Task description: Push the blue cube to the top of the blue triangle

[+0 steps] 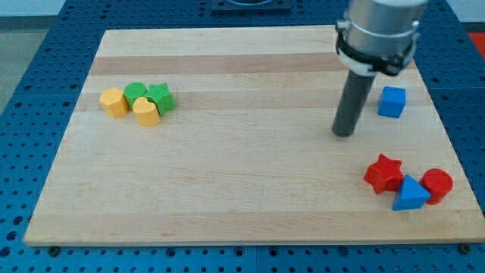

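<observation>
Standing on the wooden worktop (250,182), my tip (345,134) rests at the view's right side, a little to the left of the blue cube (392,101) and a bit lower than it. My tip and the cube are near but not touching. I have no end effector that opens or shuts, only a dark rod. The rod's top part is a big grey tube, and the view's top edge cuts it off, so the rest of the arm does not show.

The blue cube sits alone near the worktop's right edge. Well below it, at the view's bottom right, is the blue triangle (410,195). A red star (383,174) is just to its left and a red cylinder (437,185) is just to its right. All three are packed close, and the triangle hides a little of the red cylinder.

Far away at the view's left is another small bunch. A yellow block (114,101) with many sides is on the left, with a yellow heart (146,111) beside it. Behind them are a round green block (135,92) and a green star-like block (161,98). These four are pressed close, but their shapes are easy to tell.

Dark blue ground with dots shows around the worktop.
</observation>
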Controlling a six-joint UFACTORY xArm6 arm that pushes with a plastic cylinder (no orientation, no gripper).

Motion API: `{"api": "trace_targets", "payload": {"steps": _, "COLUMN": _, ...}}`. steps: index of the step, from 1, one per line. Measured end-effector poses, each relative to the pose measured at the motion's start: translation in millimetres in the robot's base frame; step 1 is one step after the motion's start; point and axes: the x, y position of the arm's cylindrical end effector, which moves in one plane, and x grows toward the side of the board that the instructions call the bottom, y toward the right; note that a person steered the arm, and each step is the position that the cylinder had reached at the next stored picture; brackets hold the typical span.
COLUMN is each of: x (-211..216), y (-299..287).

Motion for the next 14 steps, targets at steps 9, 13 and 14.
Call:
{"api": "trace_targets", "payload": {"steps": 9, "x": -59.4, "y": 108.3}}
{"api": "trace_targets", "payload": {"steps": 13, "x": -59.9, "y": 89.4}}
{"api": "trace_targets", "payload": {"steps": 14, "x": -58.1, "y": 89.2}}
